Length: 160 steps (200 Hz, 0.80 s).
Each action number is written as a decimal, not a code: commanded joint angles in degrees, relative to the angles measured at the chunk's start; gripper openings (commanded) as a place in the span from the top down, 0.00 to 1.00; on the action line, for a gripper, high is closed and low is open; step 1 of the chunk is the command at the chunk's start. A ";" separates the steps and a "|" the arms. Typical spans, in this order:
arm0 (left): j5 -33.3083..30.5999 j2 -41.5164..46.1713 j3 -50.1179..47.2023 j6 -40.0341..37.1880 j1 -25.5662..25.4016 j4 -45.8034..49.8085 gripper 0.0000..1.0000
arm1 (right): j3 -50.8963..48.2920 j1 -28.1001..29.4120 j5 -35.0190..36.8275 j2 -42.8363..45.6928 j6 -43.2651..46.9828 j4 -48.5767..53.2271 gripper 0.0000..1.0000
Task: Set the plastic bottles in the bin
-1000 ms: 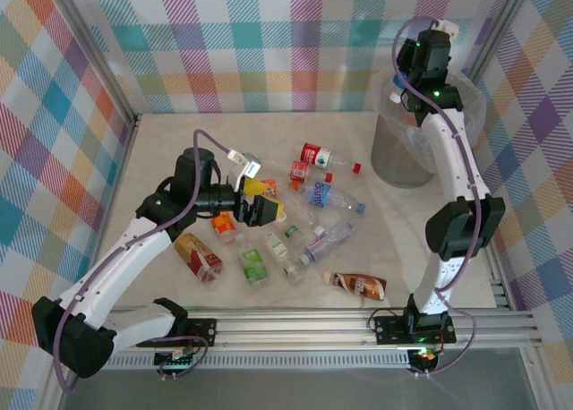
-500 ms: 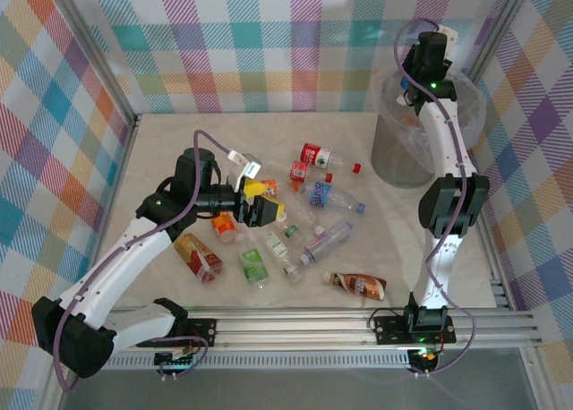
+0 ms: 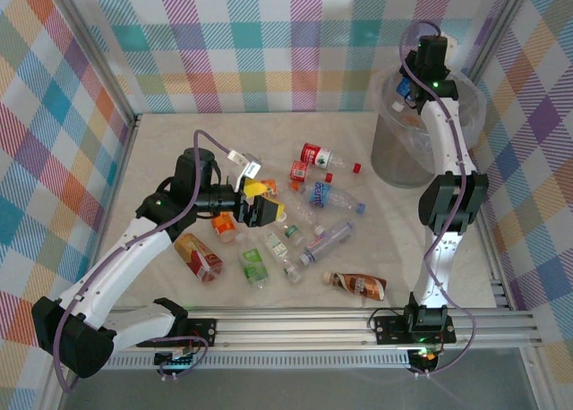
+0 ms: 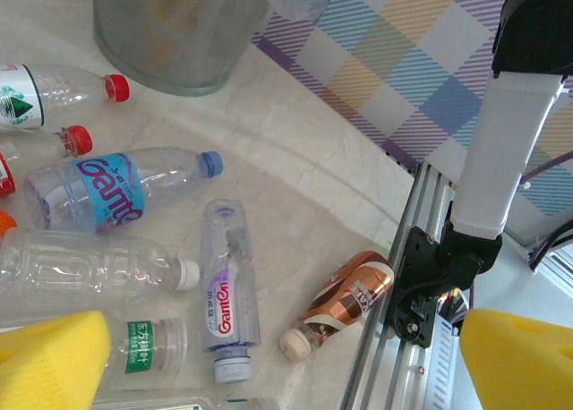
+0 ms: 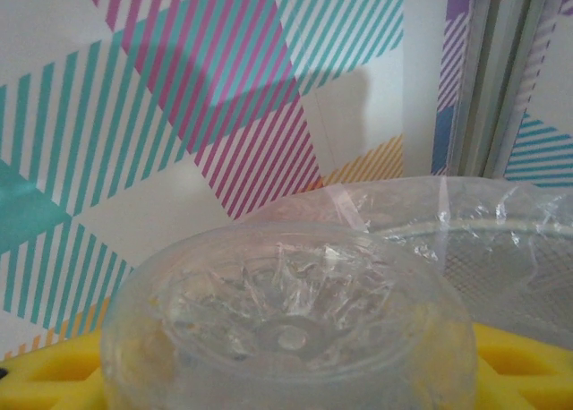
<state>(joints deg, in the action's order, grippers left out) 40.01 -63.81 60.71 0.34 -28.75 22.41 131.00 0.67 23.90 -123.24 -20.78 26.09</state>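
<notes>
Compared with a second ago, the right arm is being lowered, its elbow swung in toward the bin (image 3: 398, 164), while the left arm is being held where it was. The right gripper (image 3: 425, 66) is being held above the bin's mouth at the far right corner of the counter (image 3: 179, 150). In the right wrist view a clear bottle (image 5: 286, 325) is being gripped base-outward between the yellow pads (image 5: 524, 361), with the bag-lined rim (image 5: 501, 226) just beyond it. The step in hand is being judged as the drop. To do it well, the jaws are best parted only while the bottle is fully inside the rim, since the loose bag could catch a bottle let go at the edge. The left gripper (image 3: 260, 206) is being held wide open, with nothing between its pads (image 4: 54, 356), above the plastic bottles (image 3: 327, 197) lying scattered mid-counter, well apart from the bin. A blue-labelled bottle (image 4: 98, 191) and a brown-labelled bottle (image 4: 345, 298) are being seen among them, so most of the task is being judged still ahead.
</notes>
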 commanded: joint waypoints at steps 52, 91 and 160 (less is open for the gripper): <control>1.11 0.55 2.06 -1.18 -0.69 0.15 0.00 | -1.01 -0.85 -4.00 -0.16 -3.65 1.52 0.23; 0.95 0.62 1.96 -1.05 -0.69 0.08 0.00 | -0.12 -1.38 -5.91 0.15 -3.18 2.15 0.21; 0.77 0.80 1.89 -0.86 -0.69 -0.28 0.00 | -2.95 -1.77 -11.32 5.51 1.08 0.06 0.20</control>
<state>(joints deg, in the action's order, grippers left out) 39.99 -63.81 60.71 0.32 -28.75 22.39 129.75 -0.75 15.57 -122.83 -22.52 28.18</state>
